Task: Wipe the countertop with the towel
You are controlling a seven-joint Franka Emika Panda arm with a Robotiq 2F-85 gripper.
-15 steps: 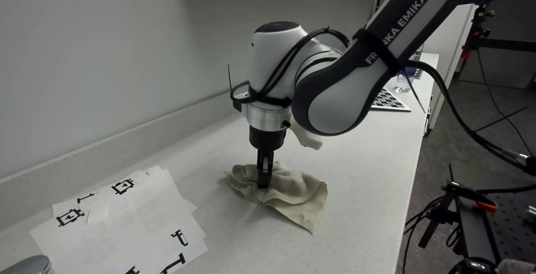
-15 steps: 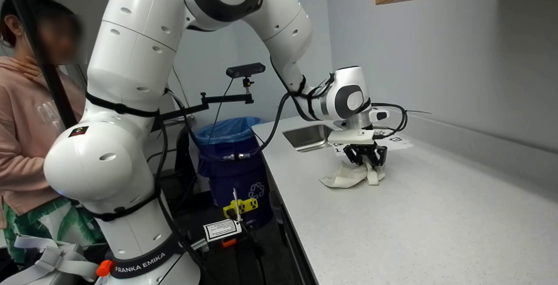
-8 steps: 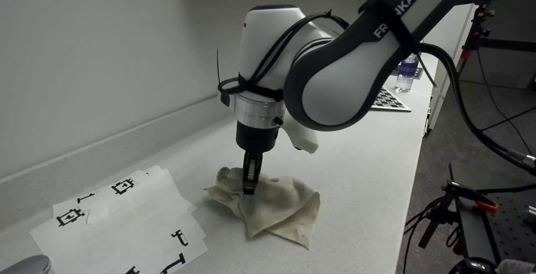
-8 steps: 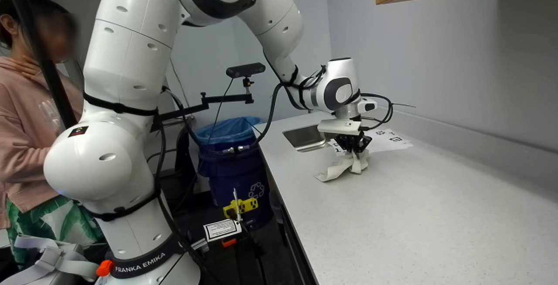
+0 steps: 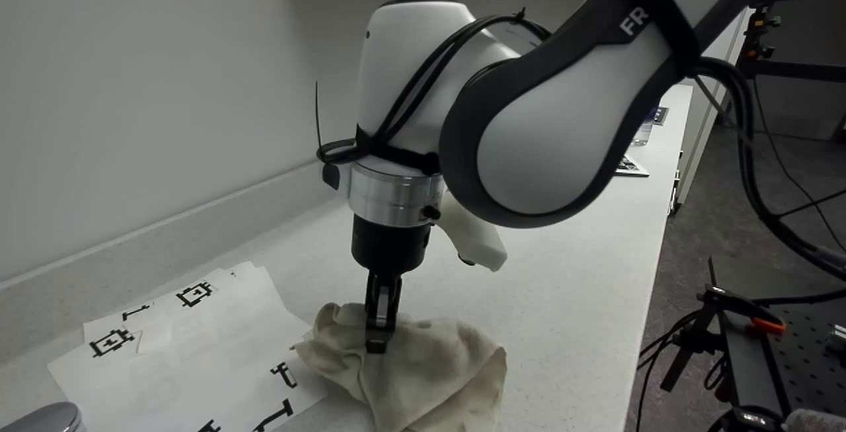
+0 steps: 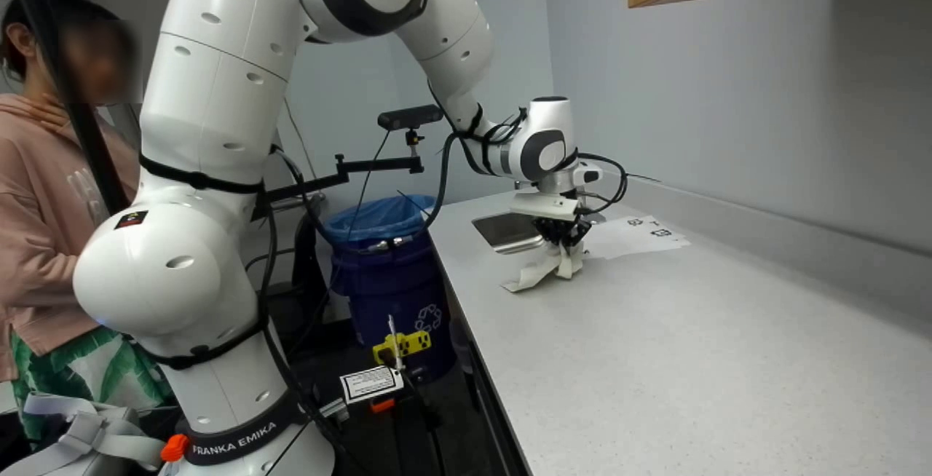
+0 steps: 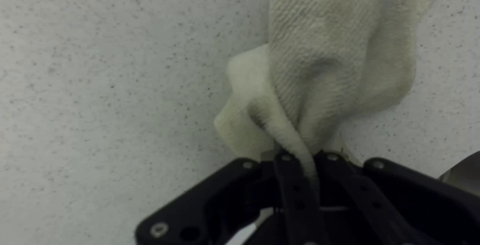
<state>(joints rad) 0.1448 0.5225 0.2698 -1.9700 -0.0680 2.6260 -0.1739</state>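
So the towel (image 5: 429,366) is just beside the paper sheets (image 5: 192,372), on the side away from the wall (image 5: 145,102). Its edge reaches theirs, maybe overlaps a bit, can't tell which. It's a wrinkly beige cloth, so I'd bet it's super light, floppy and pretty much unbreakable. Downside: stuff like that bunches up instead of spreading, and only really wipes where it gets pressed down.

The gripper (image 7: 308,158) is clamped on it, with a narrow fold caught in the pinch in the wrist view. That hold looks a bit off-centre, toward the paper sheets. Shouldn't slip much imo, but I'd go for a fatter bunch nearer the middle so more fabric drags flat. How much of it actually presses on the countertop (image 5: 562,300), no idea.

The sink (image 6: 507,233) is near the paper sheets too, also on the side away from the wall. I'd wipe away from the paper sheets, they could easily get swept along.
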